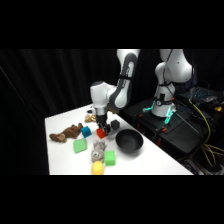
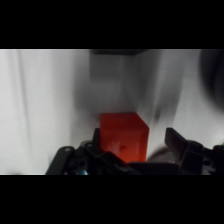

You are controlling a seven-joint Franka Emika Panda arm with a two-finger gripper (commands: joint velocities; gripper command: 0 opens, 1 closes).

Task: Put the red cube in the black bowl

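Side view: red cube point(image 1: 101, 133) largely visible at the fingertips point(image 1: 103, 129), only its upper right edge is covered; contact with fingers too small to tell. Dark grey cube point(image 1: 115, 123) in full view beside the gripper. Arm's upper links cut off at the top edge. Worktop point(image 1: 145, 160) cut off at the bottom edge. Small beige item point(image 1: 90, 118) behind the arm too blurry to identify. Wrist view: cube's lower part hidden by the black linkage; whether fingers touch it unclear. Black bowl point(image 2: 215, 75) just a dark blur cut off at the right edge. Grey smear point(image 2: 107, 75) above the cube unreadable.
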